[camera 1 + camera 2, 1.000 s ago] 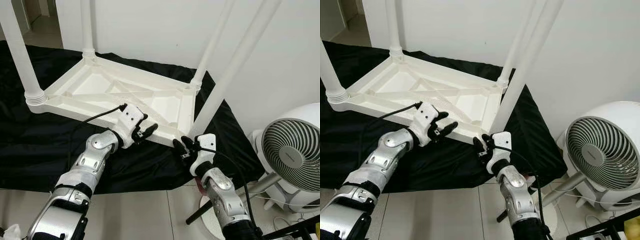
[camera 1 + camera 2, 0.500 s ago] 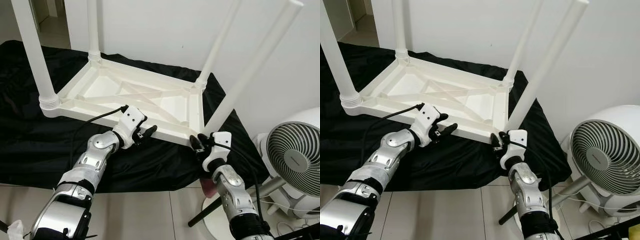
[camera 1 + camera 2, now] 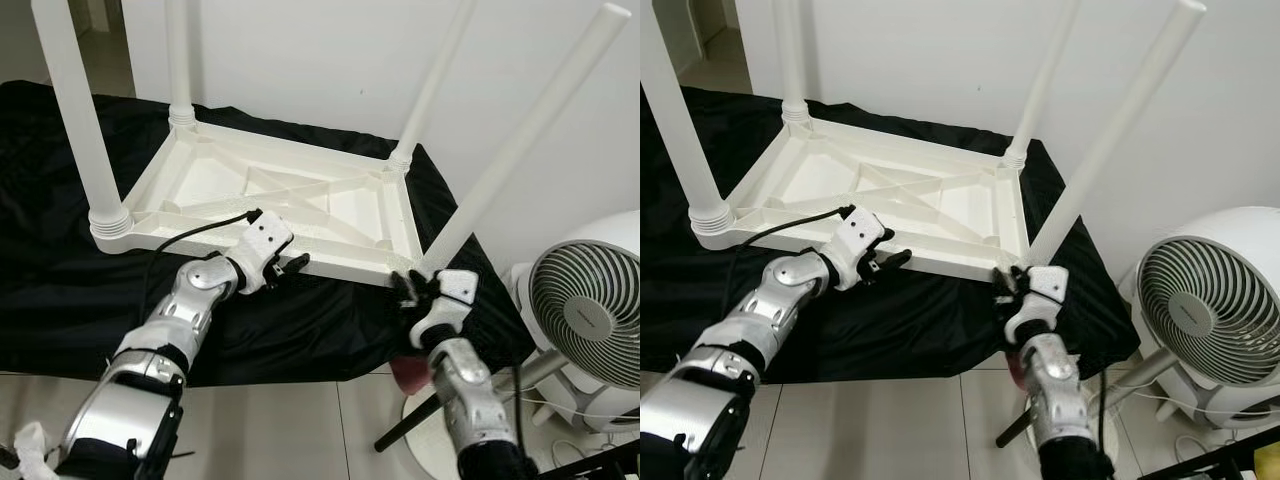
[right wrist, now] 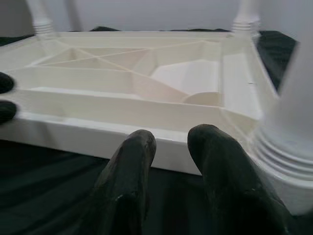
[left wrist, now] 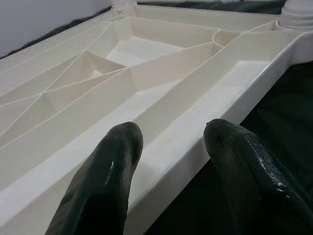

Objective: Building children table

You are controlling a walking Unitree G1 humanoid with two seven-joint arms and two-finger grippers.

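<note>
An upturned white children's table point(image 3: 270, 200) lies at centre frame on a black cloth point(image 3: 60, 290), its 4 legs pointing up; 3 leg tops are cut off by the upper edge. The left end effector point(image 3: 285, 268) sits at the near rim, fingers point(image 5: 105, 176) spread with the rim between them. The right end effector point(image 3: 412, 290) is at the lower-right corner by the tilted leg point(image 3: 520, 140), fingers point(image 4: 132, 166) slightly parted and holding nothing. A white fan point(image 3: 590, 310) is cut off at right.
</note>
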